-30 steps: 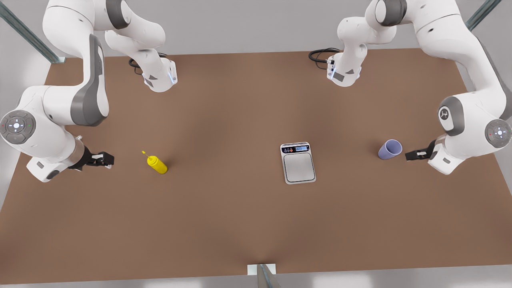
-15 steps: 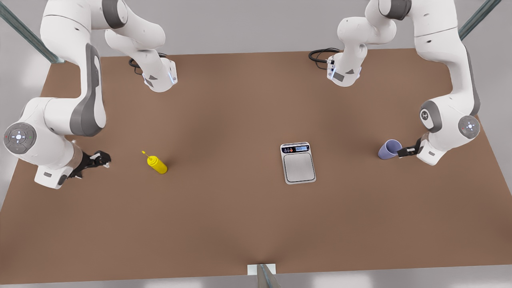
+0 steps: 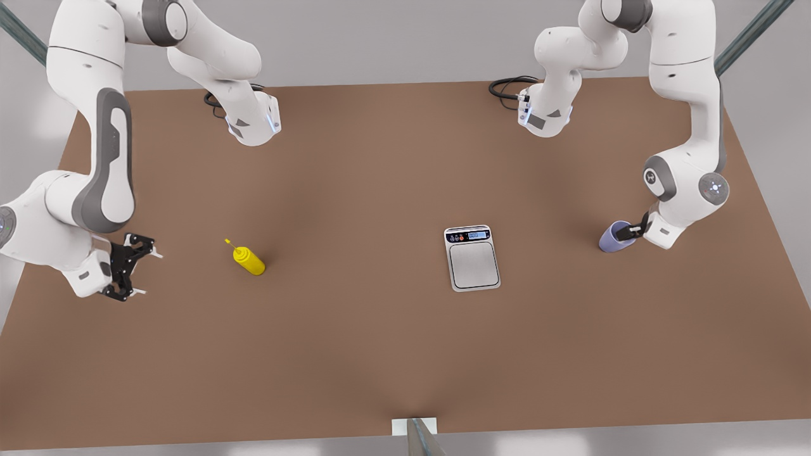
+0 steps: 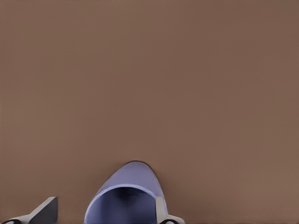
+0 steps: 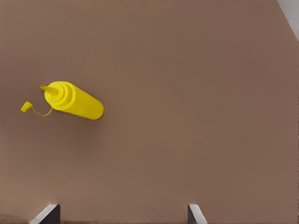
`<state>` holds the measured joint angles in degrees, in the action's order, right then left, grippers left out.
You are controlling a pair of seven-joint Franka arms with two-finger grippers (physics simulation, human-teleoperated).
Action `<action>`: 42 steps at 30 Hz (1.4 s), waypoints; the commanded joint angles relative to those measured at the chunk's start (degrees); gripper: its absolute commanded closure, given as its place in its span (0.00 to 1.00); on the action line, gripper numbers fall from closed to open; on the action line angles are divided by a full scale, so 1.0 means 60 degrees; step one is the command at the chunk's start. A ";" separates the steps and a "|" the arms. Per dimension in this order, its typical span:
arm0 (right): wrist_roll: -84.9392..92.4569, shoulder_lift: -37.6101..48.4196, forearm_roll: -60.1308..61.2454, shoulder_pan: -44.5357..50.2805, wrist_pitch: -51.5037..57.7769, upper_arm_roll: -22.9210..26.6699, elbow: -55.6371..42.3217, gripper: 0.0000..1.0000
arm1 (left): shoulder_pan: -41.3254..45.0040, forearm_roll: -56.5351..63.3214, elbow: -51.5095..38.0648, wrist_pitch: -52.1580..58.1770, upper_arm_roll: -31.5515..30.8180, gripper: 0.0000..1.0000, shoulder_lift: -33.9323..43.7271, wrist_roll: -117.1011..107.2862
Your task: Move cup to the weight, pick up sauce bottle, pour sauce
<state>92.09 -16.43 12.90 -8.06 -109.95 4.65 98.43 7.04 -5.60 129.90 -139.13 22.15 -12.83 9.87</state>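
The lavender-blue cup (image 3: 610, 240) stands on the brown table at the front view's right. My left gripper (image 3: 626, 234) is open, and its fingers straddle the cup (image 4: 125, 201); one fingertip (image 4: 160, 210) is against the wall, the other stands apart. The weight (image 3: 472, 258), a silver scale with a dark display strip, lies to the left of the cup with nothing on it. The yellow sauce bottle (image 3: 249, 260) stands on the front view's left, its nozzle cap hanging on a tether (image 5: 26, 107). My right gripper (image 3: 144, 273) is open, well short of the bottle (image 5: 77, 101).
Black cables (image 3: 507, 88) lie by the arm bases at the table's back edge. A metal bracket (image 3: 415, 428) sits at the middle of the front edge. Bare brown tabletop (image 3: 355, 253) stretches between bottle and scale.
The left gripper has moved in on the cup and now straddles it. The right gripper has swung back and lower on the front view's left, and its fingers now show spread.
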 commanded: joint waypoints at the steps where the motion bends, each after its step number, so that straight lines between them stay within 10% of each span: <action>1: 0.0352 -0.0045 0.0134 -0.0018 0.0001 0.0001 0.0002 0.00 | -0.0015 -0.0004 0.0000 0.0000 0.0000 0.00 -0.0015 0.0025; 7: 0.5862 -0.0939 0.4206 -0.1190 0.0000 0.0001 0.1027 0.00 | -0.0001 -0.0004 0.0205 0.0015 0.0264 0.02 0.0073 0.0670; 9: 0.6712 -0.1261 0.5027 -0.1439 0.0396 0.0001 0.1261 0.00 | -0.0001 -0.0004 0.0322 -0.0132 0.0264 0.27 0.0015 0.0670; 11: 0.7488 -0.1568 0.5511 -0.1600 0.1201 0.0001 0.1598 0.00 | -0.0001 -0.0019 0.0337 -0.0219 0.0249 0.27 -0.0029 0.0699; 42: 0.9555 -0.3620 0.6375 -0.0267 0.1407 -0.0117 0.1672 0.00 | 0.0058 -0.0165 0.0527 -0.0938 0.0132 0.73 -0.0645 0.0714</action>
<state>149.41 -38.44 51.20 -9.58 -101.38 3.96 108.49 7.48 -6.58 132.98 -144.76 22.94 -16.70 14.15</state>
